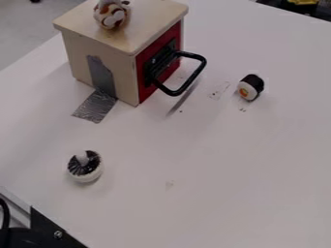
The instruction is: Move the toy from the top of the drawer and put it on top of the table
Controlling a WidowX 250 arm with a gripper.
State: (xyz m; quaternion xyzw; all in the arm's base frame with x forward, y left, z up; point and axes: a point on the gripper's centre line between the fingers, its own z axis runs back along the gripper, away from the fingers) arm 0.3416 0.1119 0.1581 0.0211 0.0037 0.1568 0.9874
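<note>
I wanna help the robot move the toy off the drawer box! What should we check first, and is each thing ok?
1. Toy on top of the box: ok. The brown-and-white toy sits on the wooden box.
2. Toy's whole shape seen: cannot tell. The picture's edge cuts off its top.
3. Drawer shut: ok. The red drawer front looks flush with the box.
4. Box held down: ok. Gray tape runs from its side onto the table.
5. Other toys away from the box: ok. The sushi piece and round black-and-white toy both stand apart from it.
</note>
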